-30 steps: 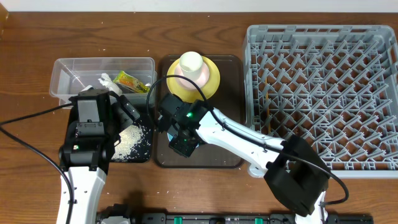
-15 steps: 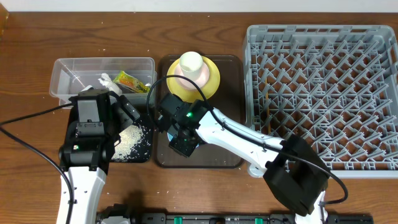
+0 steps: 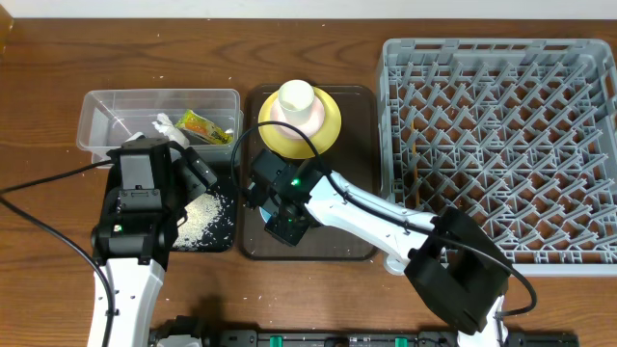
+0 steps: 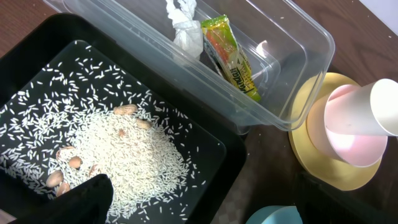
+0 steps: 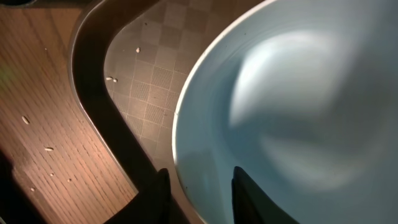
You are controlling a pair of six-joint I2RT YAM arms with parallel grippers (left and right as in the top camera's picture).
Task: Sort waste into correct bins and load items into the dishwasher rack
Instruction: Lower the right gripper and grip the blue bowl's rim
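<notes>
My right gripper (image 3: 274, 208) (image 5: 200, 194) is partly open around the rim of the light-blue bowl (image 5: 292, 112) (image 3: 263, 215) (image 4: 277, 216), one finger outside and one inside. The bowl is over the dark-brown tray (image 3: 337, 241) (image 5: 155, 81). Behind it, a white cup (image 3: 297, 99) (image 4: 385, 106) tops a pinkish-white bowl (image 3: 274, 122) (image 4: 348, 134) on the yellow plate (image 3: 330, 121) (image 4: 305, 124). The clear tub (image 3: 106, 111) (image 4: 298, 37) holds the tissue (image 3: 164, 123) (image 4: 183, 28) and wrapper (image 3: 202, 125) (image 4: 230, 59). Rice (image 3: 202, 217) (image 4: 124, 155) lies in the black bin (image 3: 231, 241) (image 4: 37, 37). My left gripper (image 3: 198, 166) hangs open over it.
The grey dishwasher rack (image 3: 501, 145) fills the right side, with nothing in it. A few tan nut-like bits (image 4: 65, 165) lie among the rice. Stray rice grains (image 5: 112, 79) dot the tray and the wooden table (image 5: 43, 143). A black cable (image 3: 58, 178) runs left.
My right gripper has shifted slightly right and toward the table's front edge, with the light-blue bowl's visible edge moving along. The left arm has not moved.
</notes>
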